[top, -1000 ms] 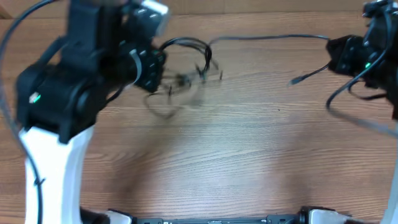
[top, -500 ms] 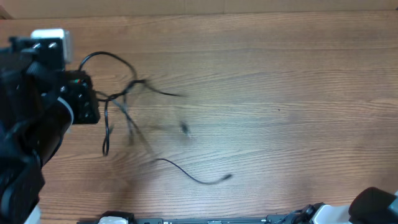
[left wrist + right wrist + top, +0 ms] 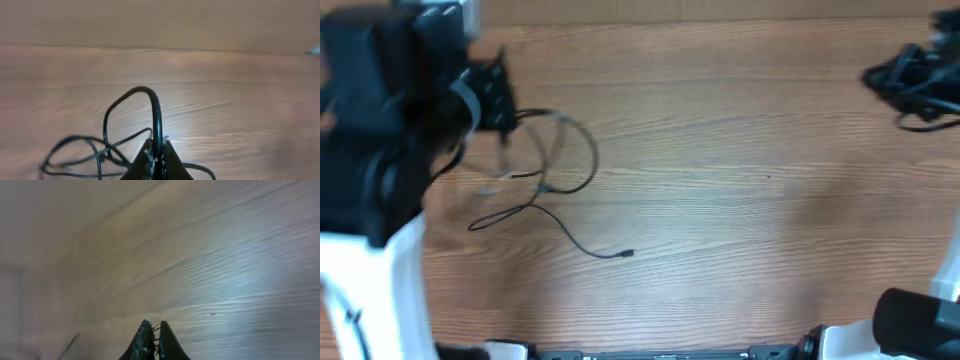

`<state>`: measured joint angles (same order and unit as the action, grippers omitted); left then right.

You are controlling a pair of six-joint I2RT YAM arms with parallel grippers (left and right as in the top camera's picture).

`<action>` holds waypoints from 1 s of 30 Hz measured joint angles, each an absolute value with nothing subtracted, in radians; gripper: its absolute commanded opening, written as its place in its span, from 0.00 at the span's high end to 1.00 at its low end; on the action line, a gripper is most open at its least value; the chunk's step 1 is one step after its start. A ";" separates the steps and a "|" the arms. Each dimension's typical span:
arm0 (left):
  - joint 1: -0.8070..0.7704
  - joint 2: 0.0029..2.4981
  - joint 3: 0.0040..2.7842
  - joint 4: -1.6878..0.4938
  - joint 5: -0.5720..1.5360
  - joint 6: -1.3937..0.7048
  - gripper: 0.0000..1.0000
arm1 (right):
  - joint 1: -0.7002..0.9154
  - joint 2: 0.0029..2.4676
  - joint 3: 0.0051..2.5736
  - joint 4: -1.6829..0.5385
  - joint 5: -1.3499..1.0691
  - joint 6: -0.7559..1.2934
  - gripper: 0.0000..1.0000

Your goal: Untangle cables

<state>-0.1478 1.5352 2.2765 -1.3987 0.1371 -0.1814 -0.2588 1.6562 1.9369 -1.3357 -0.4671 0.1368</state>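
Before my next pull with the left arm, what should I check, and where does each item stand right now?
1. Grip: left hand shut on a cable: ok.
2. Untangled: not ok. The cables loop and cross beside the left hand.
3. Free end: plug end hangs in the air from the left hand: ok.
4. Right hand shut, but it holds nothing.
5. Hands well apart in the overhead view: ok.
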 measured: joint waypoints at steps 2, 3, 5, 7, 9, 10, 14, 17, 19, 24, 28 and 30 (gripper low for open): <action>-0.184 1.591 2.276 -1.353 0.173 -0.182 0.96 | -0.173 1.656 1.937 -1.345 -0.451 0.126 0.96; -0.199 1.613 2.276 -1.332 0.183 -0.182 0.96 | -0.136 1.656 1.937 -1.353 -0.440 0.122 0.96; -0.241 1.665 2.275 -1.269 0.191 -0.202 0.96 | -0.039 1.656 1.937 -1.369 -0.421 0.114 0.96; -0.268 1.690 2.275 -1.237 0.171 -0.233 0.96 | 0.020 1.656 1.937 -1.380 -0.407 0.109 0.96; -0.297 1.715 2.275 -1.224 0.136 -0.260 0.96 | 0.086 1.656 1.937 -1.385 -0.385 0.107 0.96; -0.310 1.730 2.275 -1.227 0.119 -0.271 0.96 | 0.107 1.656 1.937 -1.385 -0.377 0.105 0.96; -0.347 1.809 2.276 -1.279 0.051 -0.298 0.96 | 0.191 1.656 1.937 -1.394 -0.304 0.094 0.96; -0.365 1.875 2.276 -1.306 0.002 -0.315 0.96 | 0.215 1.656 1.937 -1.410 -0.245 0.083 0.96; -0.377 1.922 2.275 -1.313 -0.020 -0.320 0.96 | 0.218 1.656 1.937 -1.411 -0.226 0.078 0.96; -0.418 2.004 2.275 -1.314 -0.046 -0.324 0.94 | 0.218 1.656 1.937 -1.410 -0.167 0.059 0.63; -0.444 2.024 2.275 -1.307 -0.051 -0.327 0.00 | 0.218 1.656 1.937 -1.411 -0.137 0.052 0.00; -0.450 2.025 2.275 -1.290 -0.050 -0.331 0.00 | 0.218 1.656 1.937 -1.410 -0.131 0.052 0.00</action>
